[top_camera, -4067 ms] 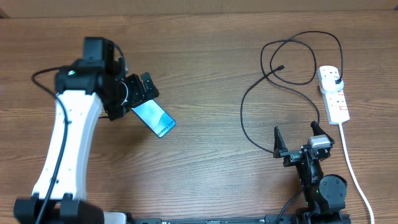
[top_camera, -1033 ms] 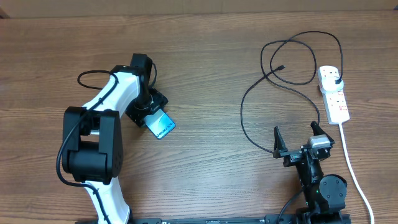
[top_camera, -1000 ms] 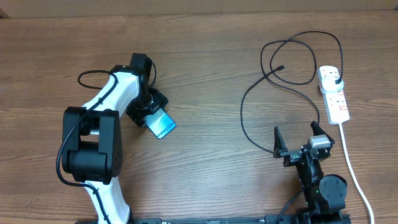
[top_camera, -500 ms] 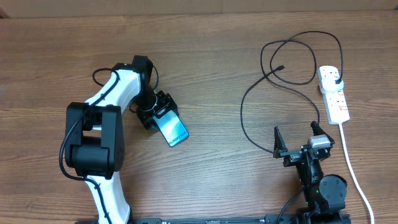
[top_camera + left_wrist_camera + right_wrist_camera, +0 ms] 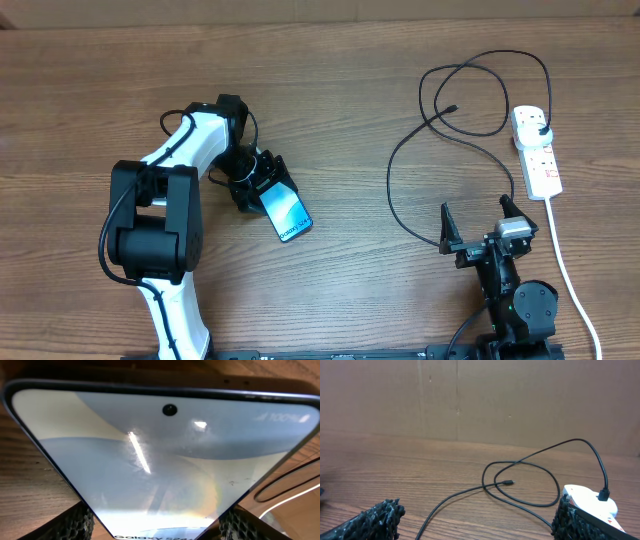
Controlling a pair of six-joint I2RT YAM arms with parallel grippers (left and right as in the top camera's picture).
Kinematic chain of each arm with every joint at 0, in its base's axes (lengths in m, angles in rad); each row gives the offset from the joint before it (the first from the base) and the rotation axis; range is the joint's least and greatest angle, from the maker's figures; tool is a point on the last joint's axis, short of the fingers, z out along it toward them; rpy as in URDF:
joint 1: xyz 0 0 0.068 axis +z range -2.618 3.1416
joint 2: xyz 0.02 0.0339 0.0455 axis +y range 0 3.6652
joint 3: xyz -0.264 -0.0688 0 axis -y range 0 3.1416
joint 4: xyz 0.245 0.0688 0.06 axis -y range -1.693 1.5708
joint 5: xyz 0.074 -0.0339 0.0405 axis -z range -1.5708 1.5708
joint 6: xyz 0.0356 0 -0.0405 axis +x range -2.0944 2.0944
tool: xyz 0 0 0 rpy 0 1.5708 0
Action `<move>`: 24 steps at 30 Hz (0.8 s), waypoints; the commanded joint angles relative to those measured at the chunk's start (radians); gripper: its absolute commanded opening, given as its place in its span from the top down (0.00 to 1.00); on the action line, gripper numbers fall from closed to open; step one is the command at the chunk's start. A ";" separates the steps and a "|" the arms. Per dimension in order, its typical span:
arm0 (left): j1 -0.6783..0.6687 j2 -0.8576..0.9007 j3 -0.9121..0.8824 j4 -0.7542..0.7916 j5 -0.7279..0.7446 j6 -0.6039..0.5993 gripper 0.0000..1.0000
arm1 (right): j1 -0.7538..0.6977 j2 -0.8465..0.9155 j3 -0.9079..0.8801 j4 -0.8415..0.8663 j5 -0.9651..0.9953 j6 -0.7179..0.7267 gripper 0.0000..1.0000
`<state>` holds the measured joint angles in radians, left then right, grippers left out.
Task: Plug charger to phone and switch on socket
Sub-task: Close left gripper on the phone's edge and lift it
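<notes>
The phone (image 5: 289,212), blue-teal screen up, lies on the table left of centre; it fills the left wrist view (image 5: 160,460). My left gripper (image 5: 262,183) is shut on the phone's upper end, one finger on each long edge. The charger, a thin black cable (image 5: 400,150), loops at the right; its small connector (image 5: 454,107) lies free and its black plug (image 5: 541,129) sits in the white socket strip (image 5: 535,150). The connector also shows in the right wrist view (image 5: 508,482). My right gripper (image 5: 480,228) is open and empty, near the front edge below the cable.
The socket's thick white cord (image 5: 565,260) runs down the right side toward the front edge. A brown wall stands behind the table in the right wrist view (image 5: 470,395). The left arm's white links (image 5: 180,160) arch over the table's left part.
The left gripper has dragged the phone right and toward the front, and the phone has turned a little. The right arm and the cable have not moved.
</notes>
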<state>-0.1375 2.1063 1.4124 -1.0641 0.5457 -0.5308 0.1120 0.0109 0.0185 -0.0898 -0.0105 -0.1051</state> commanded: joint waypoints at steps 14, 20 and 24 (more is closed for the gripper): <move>-0.007 0.025 0.018 0.100 -0.117 0.015 0.44 | 0.003 -0.008 -0.011 0.007 0.009 -0.001 0.00; -0.007 0.025 0.038 0.101 -0.224 0.012 0.44 | 0.003 -0.008 -0.011 0.007 0.009 -0.001 0.00; -0.007 0.025 0.051 0.091 -0.294 0.011 0.43 | 0.003 -0.008 -0.011 0.007 0.009 -0.001 0.00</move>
<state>-0.1444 2.1010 1.4582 -0.9901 0.4030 -0.5468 0.1120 0.0109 0.0185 -0.0898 -0.0105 -0.1047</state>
